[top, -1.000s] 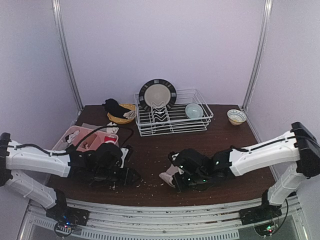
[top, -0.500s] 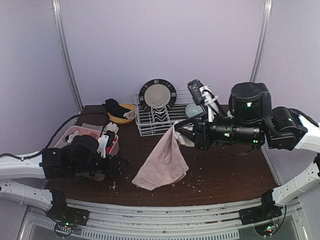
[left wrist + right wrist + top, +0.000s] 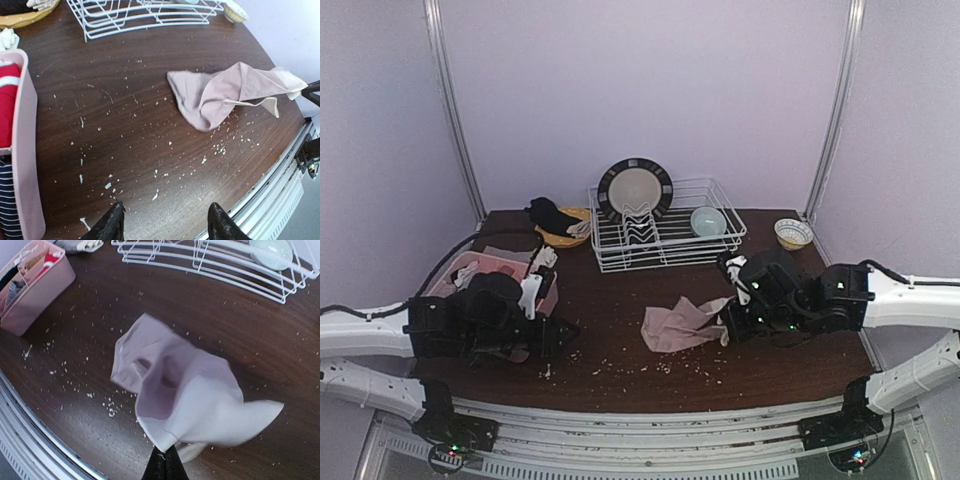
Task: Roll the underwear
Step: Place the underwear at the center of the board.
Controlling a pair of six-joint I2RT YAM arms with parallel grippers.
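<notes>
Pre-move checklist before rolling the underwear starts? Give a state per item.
1. Right jaws shut on a corner of the underwear: ok.
2. Underwear spread flat for rolling: not ok, it lies crumpled and folded over itself.
3. Left jaws open and empty: ok.
4. Table clean around the cloth: not ok, crumbs are scattered.
5. Underwear apart from dish rack and pink bin: ok.
</notes>
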